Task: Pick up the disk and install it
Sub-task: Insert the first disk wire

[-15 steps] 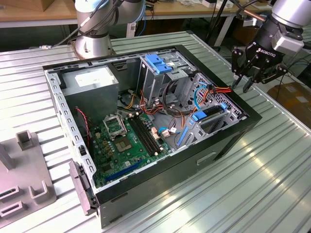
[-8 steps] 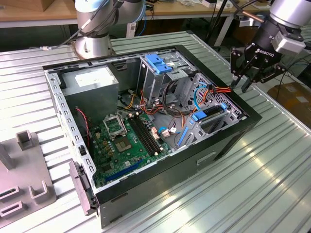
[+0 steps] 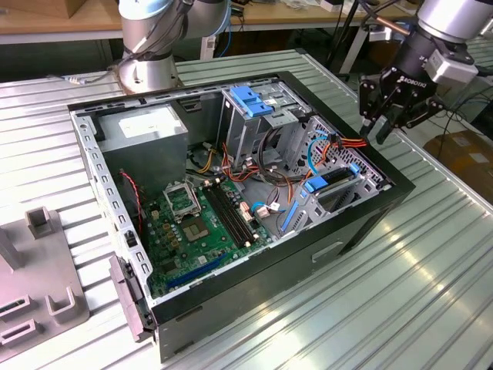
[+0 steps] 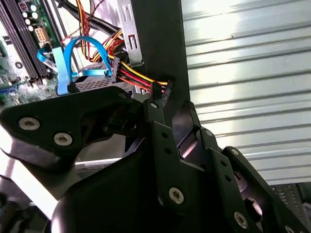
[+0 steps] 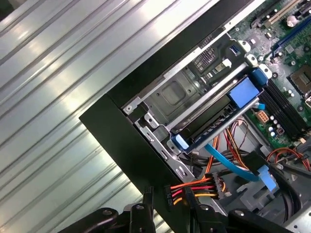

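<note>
The pincer [image 3: 385, 123] is matt black. Just below it, the disk [image 3: 336, 179] has a dark grey body framed by bright blue rails. The wire bundle [image 5: 199, 187] closest to the pincer is striped red, orange, yellow and black, with a thin light-blue cable [image 5: 228, 162] beside it. The case [image 3: 362, 223] under the pincer is black outside and bare grey metal inside. Farther from the pincer, the motherboard [image 3: 196, 231] is green with black slots. The counter [image 3: 431, 285] is silver, ribbed in parallel lines.

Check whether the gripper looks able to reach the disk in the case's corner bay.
Probably yes: the gripper hangs above the open case right by the disk, whose top lies uncovered. The coloured wires beside it may crowd the approach.
</note>
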{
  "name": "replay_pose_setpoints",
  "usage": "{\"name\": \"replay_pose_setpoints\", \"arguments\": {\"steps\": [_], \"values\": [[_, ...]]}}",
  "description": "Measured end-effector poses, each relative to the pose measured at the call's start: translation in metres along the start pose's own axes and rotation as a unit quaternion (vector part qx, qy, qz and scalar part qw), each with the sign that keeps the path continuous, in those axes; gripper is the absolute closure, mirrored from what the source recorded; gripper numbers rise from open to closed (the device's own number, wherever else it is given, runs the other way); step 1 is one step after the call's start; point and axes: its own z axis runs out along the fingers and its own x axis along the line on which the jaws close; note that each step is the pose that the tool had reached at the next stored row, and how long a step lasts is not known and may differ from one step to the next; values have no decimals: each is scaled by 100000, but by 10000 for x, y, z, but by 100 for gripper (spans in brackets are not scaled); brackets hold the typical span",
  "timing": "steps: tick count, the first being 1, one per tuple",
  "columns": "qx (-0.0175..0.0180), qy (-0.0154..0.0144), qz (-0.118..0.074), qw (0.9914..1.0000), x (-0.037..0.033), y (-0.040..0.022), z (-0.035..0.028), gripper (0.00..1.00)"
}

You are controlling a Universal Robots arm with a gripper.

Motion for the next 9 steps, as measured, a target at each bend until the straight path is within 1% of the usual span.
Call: {"name": "replay_pose_setpoints", "arguments": {"steps": [3,6,8,9], "values": [[-27,76,-2644,99965,-7,-8,45,63],[98,229,-3196,99949,-29,-32,72,63],[121,268,-3291,99945,-34,-39,82,64],[113,276,-3294,99945,-34,-39,82,71]]}}
